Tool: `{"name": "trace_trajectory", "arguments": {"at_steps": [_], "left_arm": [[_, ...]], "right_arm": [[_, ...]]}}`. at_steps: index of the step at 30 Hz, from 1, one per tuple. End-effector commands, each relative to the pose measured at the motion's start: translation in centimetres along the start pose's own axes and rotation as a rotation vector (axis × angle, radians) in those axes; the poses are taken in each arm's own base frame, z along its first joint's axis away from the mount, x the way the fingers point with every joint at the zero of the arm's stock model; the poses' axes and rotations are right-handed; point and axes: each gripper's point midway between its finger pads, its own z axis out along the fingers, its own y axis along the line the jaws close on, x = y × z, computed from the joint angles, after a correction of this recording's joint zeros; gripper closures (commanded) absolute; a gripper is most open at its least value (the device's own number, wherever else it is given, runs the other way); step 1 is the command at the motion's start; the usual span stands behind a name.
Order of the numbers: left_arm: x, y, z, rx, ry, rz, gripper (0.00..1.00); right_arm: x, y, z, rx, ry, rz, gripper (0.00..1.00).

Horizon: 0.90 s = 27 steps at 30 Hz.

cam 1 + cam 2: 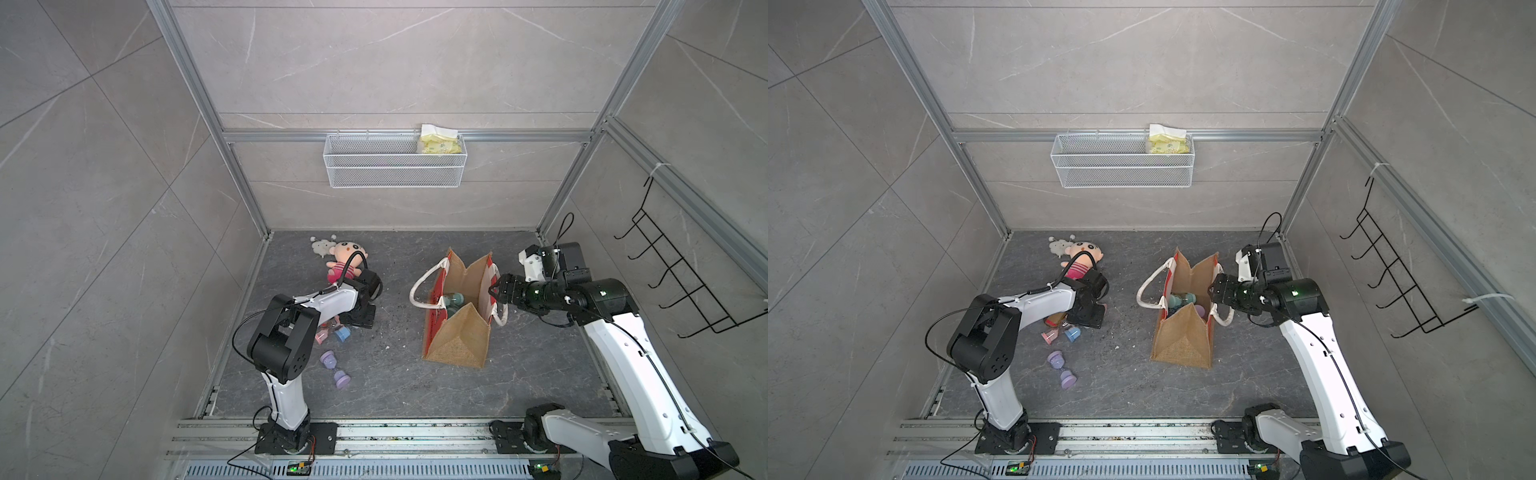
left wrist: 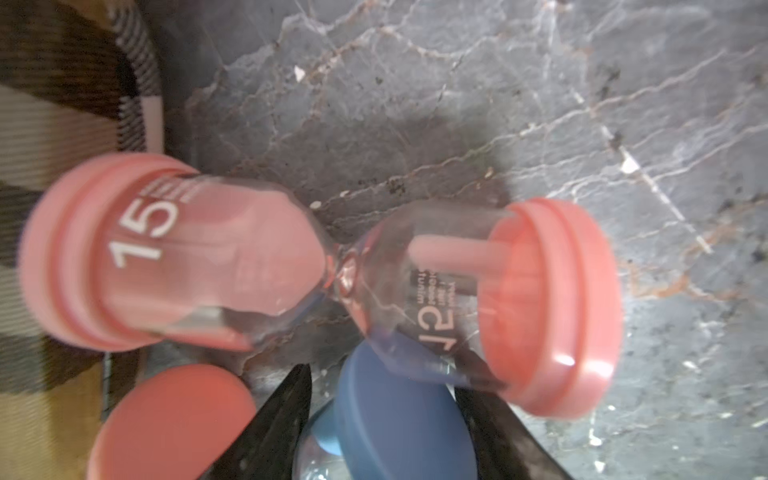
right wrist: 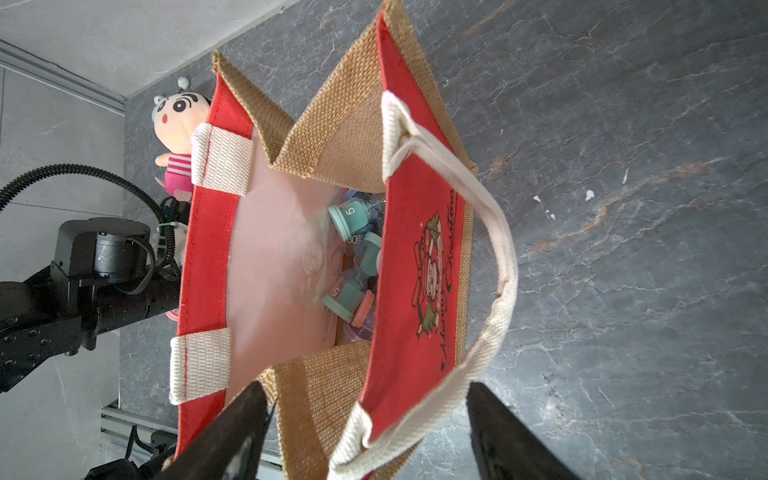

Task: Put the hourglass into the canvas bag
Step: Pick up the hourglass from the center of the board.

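Observation:
Several hourglasses lie on the dark floor by my left arm: a blue one (image 1: 341, 333), a pink one (image 1: 321, 336) and a purple one (image 1: 334, 369). In the left wrist view my left gripper (image 2: 382, 378) is open, its fingers on either side of the blue hourglass's cap (image 2: 399, 424), with a gap at one finger. The pink hourglass (image 2: 324, 266) lies just beyond. The canvas bag (image 1: 457, 340) stands upright and open, with teal hourglasses (image 3: 351, 216) inside. My right gripper (image 3: 368, 386) is open at the bag's rim, straddling a corner of the red panel (image 3: 415, 257) and its handle.
A plush doll (image 1: 343, 259) lies behind my left wrist near the back left corner. A plaid cloth thing (image 2: 62, 124) and a coral cap (image 2: 174, 424) crowd the blue hourglass. A white wire basket (image 1: 395, 166) hangs on the back wall, and a black hook rack (image 1: 685, 291) hangs on the right.

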Motion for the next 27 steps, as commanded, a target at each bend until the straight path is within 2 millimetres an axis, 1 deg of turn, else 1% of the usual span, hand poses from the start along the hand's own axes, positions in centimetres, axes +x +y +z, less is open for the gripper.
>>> {"name": "trace_trajectory", "arguments": {"at_steps": [1, 3, 6, 7, 10, 11, 15, 19, 21, 22, 25, 27], "left_arm": [[0.8, -0.6, 0.9, 0.035, 0.041, 0.016, 0.49], [1.1, -0.7, 0.9, 0.045, 0.045, 0.01, 0.52], [1.4, -1.0, 0.6, 0.067, 0.047, 0.004, 0.52], [1.6, -1.0, 0.5, 0.071, 0.051, 0.003, 0.51], [2.1, -1.1, 0.1, 0.081, 0.064, -0.005, 0.44], [2.3, -1.2, 0.0, 0.091, 0.063, -0.007, 0.43], [2.9, -2.0, -0.1, 0.133, 0.073, -0.003, 0.43], [3.8, -1.6, 0.6, 0.085, 0.108, 0.007, 0.44], [4.2, -1.8, 0.5, 0.093, 0.112, 0.001, 0.44], [4.2, -2.0, 0.3, 0.1, 0.11, 0.001, 0.43], [4.4, -2.4, 0.0, 0.11, 0.108, 0.005, 0.34], [4.7, -2.1, -0.2, 0.08, 0.116, 0.022, 0.31]], "right_arm": [[0.0, 0.2, 0.1, -0.003, 0.011, -0.013, 0.22], [-0.1, 0.2, 0.1, 0.001, 0.01, -0.013, 0.22], [-0.1, 0.1, 0.2, 0.003, 0.008, -0.014, 0.22], [-0.1, 0.1, 0.3, 0.005, 0.01, -0.015, 0.22], [0.0, 0.0, 0.4, 0.007, 0.015, -0.012, 0.22], [0.0, 0.0, 0.4, 0.006, 0.015, -0.012, 0.22], [0.1, -0.1, 0.7, 0.007, 0.018, -0.009, 0.21], [0.2, -0.1, 0.8, 0.005, 0.021, -0.007, 0.21], [0.2, -0.1, 0.8, 0.005, 0.02, -0.007, 0.21], [0.2, -0.1, 0.8, 0.006, 0.019, -0.006, 0.21], [0.1, 0.0, 0.9, 0.002, 0.019, -0.007, 0.2], [0.2, -0.1, 0.9, 0.003, 0.021, -0.006, 0.2]]}}
